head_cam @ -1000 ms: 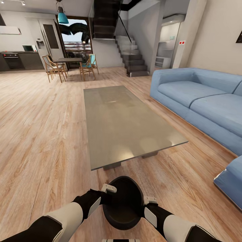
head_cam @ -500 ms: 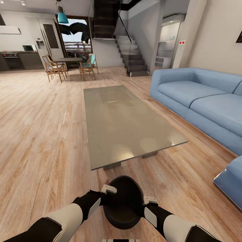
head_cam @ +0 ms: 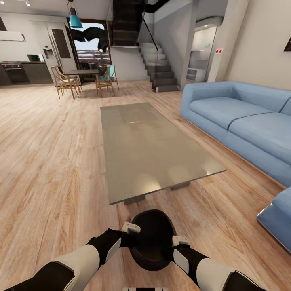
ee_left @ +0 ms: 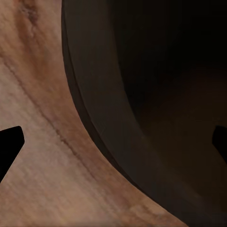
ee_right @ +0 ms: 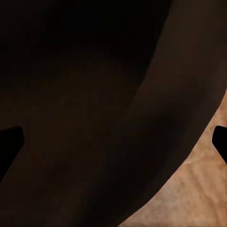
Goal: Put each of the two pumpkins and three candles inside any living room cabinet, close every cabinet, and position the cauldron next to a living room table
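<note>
Both hands, left hand [head_cam: 130, 227] and right hand [head_cam: 180, 241], straddle the cauldron [head_cam: 152, 238] rim, grip unclear; uneven lowering near the table [head_cam: 149, 149] could tip it.

Both arms reach forward and inward, black forearms with white upper sleeves converging low in the head view. The left gripper [head_cam: 133, 236] and right gripper [head_cam: 173, 249] sit at opposite sides of the cauldron [head_cam: 152, 238], jaws spread across its rim; whether they clamp it is unclear.
</note>
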Controlling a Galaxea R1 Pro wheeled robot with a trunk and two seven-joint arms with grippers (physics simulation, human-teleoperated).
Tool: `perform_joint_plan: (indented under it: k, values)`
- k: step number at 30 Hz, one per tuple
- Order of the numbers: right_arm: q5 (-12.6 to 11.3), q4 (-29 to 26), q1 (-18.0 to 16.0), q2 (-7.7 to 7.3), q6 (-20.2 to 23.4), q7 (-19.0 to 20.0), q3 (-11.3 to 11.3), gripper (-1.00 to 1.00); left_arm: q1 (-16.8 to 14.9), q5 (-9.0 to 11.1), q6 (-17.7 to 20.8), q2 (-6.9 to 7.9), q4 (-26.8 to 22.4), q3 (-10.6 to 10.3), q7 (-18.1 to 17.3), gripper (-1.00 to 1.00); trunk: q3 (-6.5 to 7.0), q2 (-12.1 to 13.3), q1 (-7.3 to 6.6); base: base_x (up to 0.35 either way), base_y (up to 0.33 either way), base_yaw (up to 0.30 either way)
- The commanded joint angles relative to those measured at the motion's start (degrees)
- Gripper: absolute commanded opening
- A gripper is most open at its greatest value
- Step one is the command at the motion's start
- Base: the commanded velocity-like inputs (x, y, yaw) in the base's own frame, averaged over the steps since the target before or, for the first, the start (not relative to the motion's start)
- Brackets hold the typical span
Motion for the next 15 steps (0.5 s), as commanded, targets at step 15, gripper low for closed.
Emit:
perform_joint_plan:
  k: [15]
  values:
    - [-0.54,-0.08,0.0,-0.03,0.26,-0.41,0.75,1.0,-0.01,0.45,0.32,0.03,-0.1,-0.46,-0.09,1.0,0.39,0.01,-0.06,0.0,0.0,0.0]
